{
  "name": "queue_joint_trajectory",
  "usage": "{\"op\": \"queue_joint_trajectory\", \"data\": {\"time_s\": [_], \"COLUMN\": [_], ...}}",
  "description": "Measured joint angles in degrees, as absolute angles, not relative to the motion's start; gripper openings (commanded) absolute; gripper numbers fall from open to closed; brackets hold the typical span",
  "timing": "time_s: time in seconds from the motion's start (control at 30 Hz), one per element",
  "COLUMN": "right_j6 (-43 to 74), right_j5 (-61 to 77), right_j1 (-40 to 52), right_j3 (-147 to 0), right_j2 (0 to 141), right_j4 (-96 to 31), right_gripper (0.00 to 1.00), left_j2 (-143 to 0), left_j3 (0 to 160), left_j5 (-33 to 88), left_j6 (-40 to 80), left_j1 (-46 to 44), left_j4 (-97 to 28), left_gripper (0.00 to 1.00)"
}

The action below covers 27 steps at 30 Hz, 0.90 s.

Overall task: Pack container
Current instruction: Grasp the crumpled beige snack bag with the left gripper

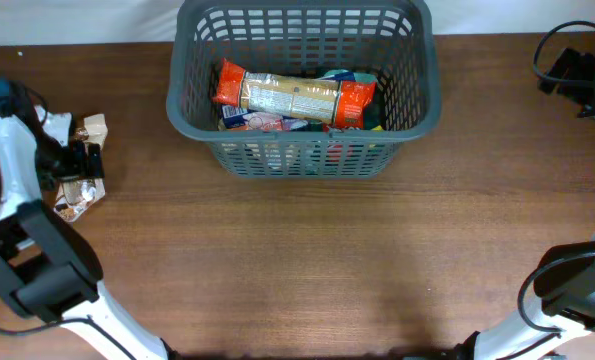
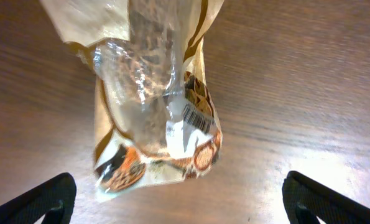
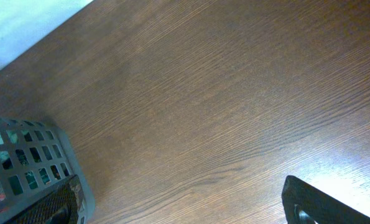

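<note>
Black fingertips (image 2: 48,199) of the left claw (image 2: 183,204) stand wide apart at the bottom corners of the wrist view and grip nothing. Between them and just beyond lies a packet (image 2: 153,112) of crinkled clear film and tan wrapper with brown and orange print and a barcode label; whether either fingertip touches it cannot be told. It lies flat on the brown wooden desk (image 1: 307,260). From overhead, this claw sits over the packet near the desk's left edge, well apart from the basket (image 1: 277,158). The right claw (image 3: 185,210) is also spread open and empty, with only bare wood between its tips; a grey latticed corner of the basket shows at the lower left of its view. The basket stands at the far middle of the desk, dark grey with slotted sides. Inside it a long pack (image 1: 292,95) with orange ends lies across other packets.
</note>
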<state>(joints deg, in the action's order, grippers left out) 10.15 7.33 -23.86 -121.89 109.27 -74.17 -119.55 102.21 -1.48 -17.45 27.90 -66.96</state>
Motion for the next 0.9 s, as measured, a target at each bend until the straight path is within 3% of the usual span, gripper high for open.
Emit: {"op": "queue_joint_trajectory", "data": {"time_s": [0.47,0.5,0.53,0.57,0.6,0.63,0.9], "right_j6": [10.2,10.1,10.1,10.2,10.2,10.2,10.2], "right_j5": [7.3,7.3,7.3,7.3,7.3,7.3,7.3], "right_j1": [-23.9,-23.9,-23.9,-23.9,-23.9,-23.9,-23.9], "right_j3": [-121.9,-121.9,-121.9,-121.9,-121.9,-121.9,-121.9], "right_j2": [109.3,109.3,109.3,109.3,109.3,109.3,109.3], "right_j4": [-74.2,-74.2,-74.2,-74.2,-74.2,-74.2,-74.2], "right_gripper": [0.99,0.99,0.99,0.99,0.99,0.99,0.99], "left_j2": [-129.3,-129.9,-130.3,-130.7,-130.9,-131.0,-131.2], "left_j3": [102.2,102.2,102.2,102.2,102.2,102.2,106.7], "left_j5": [-3.8,-3.9,-3.9,-3.9,-3.9,-3.7,-4.0], "left_j6": [-12.4,-12.3,-12.1,-11.7,-11.6,-11.5,-11.5], "left_j1": [27.6,27.6,27.6,27.6,27.6,27.6,27.7], "left_j4": [-59.1,-58.8,-58.7,-58.6,-58.5,-58.5,-65.2], "left_gripper": [1.0,0.91,0.66,0.32,0.1,0.02,0.02]}}
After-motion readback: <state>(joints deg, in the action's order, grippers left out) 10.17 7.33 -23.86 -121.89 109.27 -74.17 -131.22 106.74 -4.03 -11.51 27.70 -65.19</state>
